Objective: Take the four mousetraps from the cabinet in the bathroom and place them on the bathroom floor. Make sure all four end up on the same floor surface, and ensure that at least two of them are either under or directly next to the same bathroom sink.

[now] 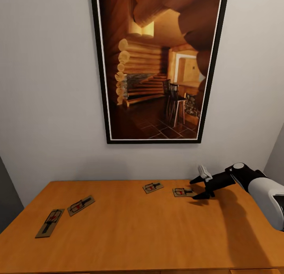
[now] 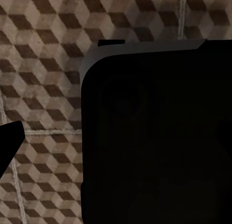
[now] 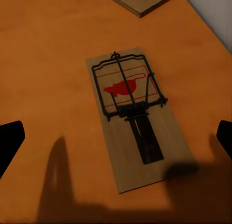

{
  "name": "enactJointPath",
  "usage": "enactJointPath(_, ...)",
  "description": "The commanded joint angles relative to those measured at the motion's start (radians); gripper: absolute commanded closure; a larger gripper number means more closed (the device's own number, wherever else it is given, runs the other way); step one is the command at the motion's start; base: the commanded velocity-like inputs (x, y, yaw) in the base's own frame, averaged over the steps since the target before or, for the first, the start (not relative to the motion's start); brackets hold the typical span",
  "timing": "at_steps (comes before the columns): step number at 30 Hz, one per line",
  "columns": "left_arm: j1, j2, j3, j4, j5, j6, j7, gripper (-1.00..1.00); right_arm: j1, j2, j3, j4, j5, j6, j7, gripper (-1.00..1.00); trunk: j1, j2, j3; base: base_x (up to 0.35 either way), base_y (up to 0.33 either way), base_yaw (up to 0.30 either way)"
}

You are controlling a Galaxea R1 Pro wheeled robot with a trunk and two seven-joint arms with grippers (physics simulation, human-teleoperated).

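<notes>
Several mousetraps lie flat on the orange-brown cabinet top (image 1: 130,226). Two sit near its left edge (image 1: 50,222) (image 1: 81,205), and two near the back right (image 1: 153,187) (image 1: 183,192). My right gripper (image 1: 200,188) is open just right of the rightmost trap, fingers spread and low over the wood. In the right wrist view that mousetrap (image 3: 130,112) lies between the dark fingertips (image 3: 9,141), with the corner of another trap (image 3: 140,0) beyond it. The left wrist view looks down on the cube-pattern bathroom floor (image 2: 43,64); one dark fingertip (image 2: 7,139) shows there.
A large framed picture (image 1: 157,65) of a log cabin interior hangs on the white wall behind the cabinet. A big dark block of the robot's own body (image 2: 159,137) covers much of the left wrist view. The cabinet's front edge runs along the bottom of the head view.
</notes>
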Motion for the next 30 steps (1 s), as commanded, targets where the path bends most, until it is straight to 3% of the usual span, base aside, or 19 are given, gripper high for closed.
enactJointPath(1,0.0,0.0,0.0,-0.002,-0.001,-0.001,0.0,-1.0,-0.001,-0.001,0.001,0.0,0.001,-0.006,0.001,-1.0,0.0,-0.001,-0.001,0.0,0.0,0.0)
enactJointPath(12,0.0,0.0,0.0,-0.002,-0.001,-0.001,0.0,-1.0,-0.001,-0.02,0.001,0.0,0.002,-0.007,0.001,-1.0,0.0,-0.001,-0.001,0.0,0.0,0.0)
enactJointPath(30,0.0,0.0,0.0,-0.002,-0.001,-0.001,0.0,-1.0,-0.001,-0.022,0.001,-0.002,0.003,-0.007,0.001,-1.0,0.0,-0.001,-0.001,0.0,0.0,0.0)
